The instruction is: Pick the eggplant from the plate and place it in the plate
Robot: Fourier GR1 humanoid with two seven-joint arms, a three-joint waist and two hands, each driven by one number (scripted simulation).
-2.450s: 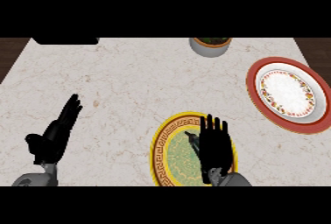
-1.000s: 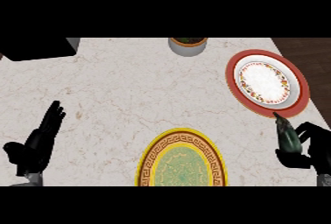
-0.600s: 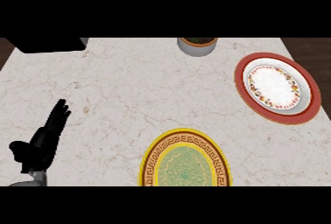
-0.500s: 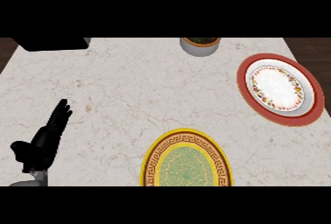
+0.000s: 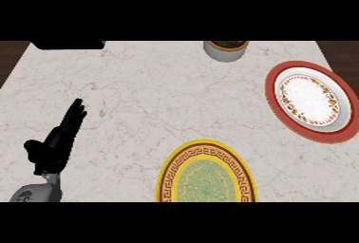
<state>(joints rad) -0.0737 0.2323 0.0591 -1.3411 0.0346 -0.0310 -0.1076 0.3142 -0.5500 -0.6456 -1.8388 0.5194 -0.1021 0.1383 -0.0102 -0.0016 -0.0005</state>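
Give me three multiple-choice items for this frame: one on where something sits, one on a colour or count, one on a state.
1. Where is the red-rimmed plate?
A. At the counter's right side
B. At the counter's left edge
C. Under the left hand

2. How many plates are on the counter?
A. One
B. Two
C. Four

3. What is the state of the left hand?
A. Curled round an eggplant
B. Open, holding nothing
C. Pressing on the pot

Answers:
1. A, since it lies by the right edge, beyond the yellow-rimmed plate at the near edge.
2. B, as only the red-rimmed and yellow-rimmed plates show; the third round thing is a grey pot at the far edge.
3. B, for its fingers are straight, over bare counter at the left. The right hand and the eggplant do not show.
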